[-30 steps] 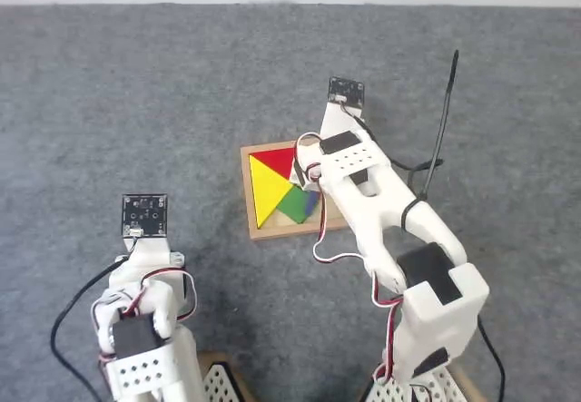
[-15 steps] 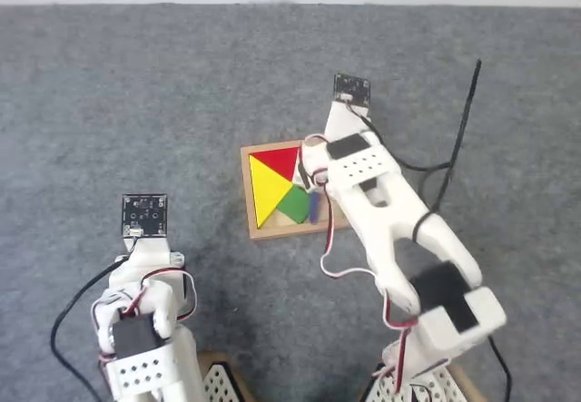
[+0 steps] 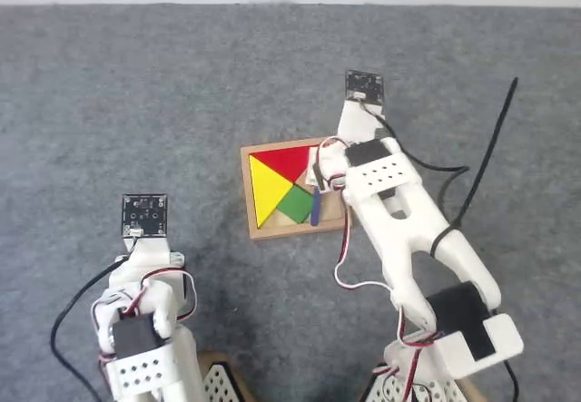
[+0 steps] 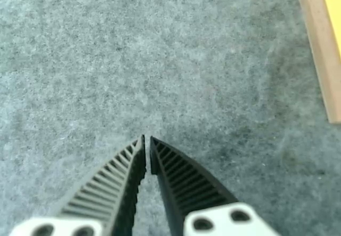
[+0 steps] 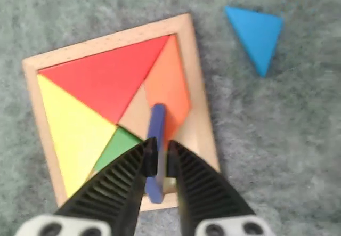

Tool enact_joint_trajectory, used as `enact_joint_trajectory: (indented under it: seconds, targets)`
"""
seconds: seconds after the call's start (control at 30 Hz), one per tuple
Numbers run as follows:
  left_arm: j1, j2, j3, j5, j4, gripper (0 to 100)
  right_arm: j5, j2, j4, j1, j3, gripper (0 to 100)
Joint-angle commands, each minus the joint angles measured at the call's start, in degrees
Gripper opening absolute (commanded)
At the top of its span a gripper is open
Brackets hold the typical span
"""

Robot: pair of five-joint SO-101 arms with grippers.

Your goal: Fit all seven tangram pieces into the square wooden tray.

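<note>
tray: square wooden tray [image 3: 246, 193] mid-table on grey carpet [image 3: 136, 84], ahead of the right arm [image 3: 408, 230]
flat in tray: red triangle [image 5: 104, 76], yellow triangle [image 5: 72, 127], green piece [image 5: 118, 145], orange piece [image 5: 168, 87]; bare wood shows between them
dark blue piece: dark blue piece [image 5: 157, 124] stands on edge inside the tray, between the green and orange pieces, tilted, not seated flat
right gripper: right gripper [image 5: 159, 152] is over the tray's near side, fingers slightly apart above the dark blue piece
left gripper: left gripper [image 4: 147, 140] has its fingers pressed together with nothing between them, over bare carpet; a tray edge lies off to one side, well apart
outside tray: light blue triangle [image 5: 257, 31] lies flat on the carpet, near the tray's corner by the orange piece, not touching
in the way: in the high view the right arm lies over the tray's right part; a black cable [image 3: 481, 166] arcs up beside it
change: over the last second the right arm's elbow and cable swung right; the dark blue piece is more exposed; the left arm [image 3: 141, 320] has not moved
count: 2 arms, 1 tray, 6 pieces seen (4 flat in the tray, 1 on edge in the tray, 1 on the carpet)
</note>
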Motion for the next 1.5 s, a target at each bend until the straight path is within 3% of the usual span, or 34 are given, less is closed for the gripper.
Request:
enact_joint_trajectory:
  seconds: [0.0,0.13,0.33,0.43,0.77,1.47]
  targets:
    - [-0.2,-1.1,-0.5,-0.5,0.3,2,1.3,-3.8,-3.4,1.5,-0.5,1.0]
    - [-0.2,-1.1,-0.5,-0.5,0.3,2,4.0,-5.3,-5.8,-0.7,-3.4,0.8]
    - [-0.2,-1.1,-0.5,-0.5,0.3,2,22.5,-4.4,-2.7,-9.5,-8.0,0.7]
    - [-0.2,-1.1,-0.5,-0.5,0.3,2,28.0,0.0,-1.6,-10.9,-8.3,0.7]
    - [-0.2,-1.1,-0.5,-0.5,0.3,2,30.9,7.1,2.9,-10.9,-14.8,0.7]
    - [-0.2,-1.1,-0.5,-0.5,0.3,2,31.2,9.0,0.7,-8.1,-10.9,0.7]
